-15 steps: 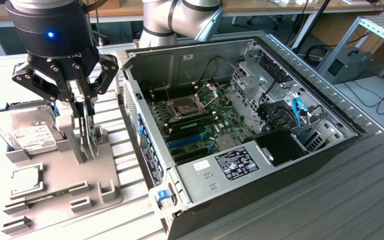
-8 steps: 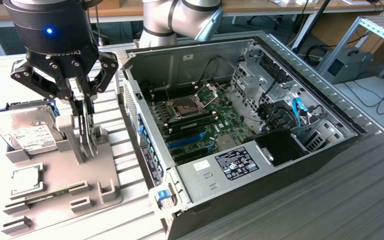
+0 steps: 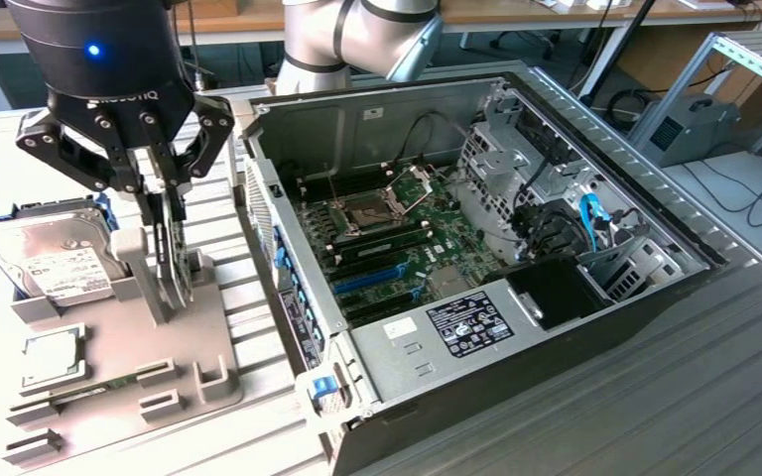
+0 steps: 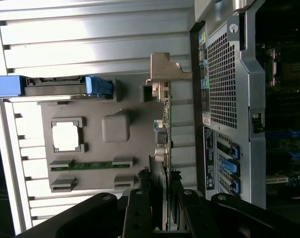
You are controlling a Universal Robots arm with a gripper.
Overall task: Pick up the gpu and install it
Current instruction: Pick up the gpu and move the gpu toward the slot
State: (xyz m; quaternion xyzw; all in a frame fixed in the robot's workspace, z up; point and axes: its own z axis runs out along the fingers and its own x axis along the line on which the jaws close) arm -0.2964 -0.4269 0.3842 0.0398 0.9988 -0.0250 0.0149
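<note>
Robot end effector gripping a gpu card beside an open computer case.

The end effector [image 3: 156,213] [image 4: 161,196] hangs over a grey holder tray [image 3: 209,342] on the table [image 3: 752,397]. Its fingers pinch the gpu [image 3: 172,270] [image 4: 165,124], which stands upright on its long edge at the tray. The card's silvery bracket [image 4: 165,69] is at the end away from the fingers. A hard drive [image 3: 51,258] lies to the exterior view's left, and the open computer case [image 3: 354,129] stands just to its right.

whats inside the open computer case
A green motherboard with a CPU socket, blue slots, a labelled power supply and blue cables. What lies beneath the power supply is covered.
</note>
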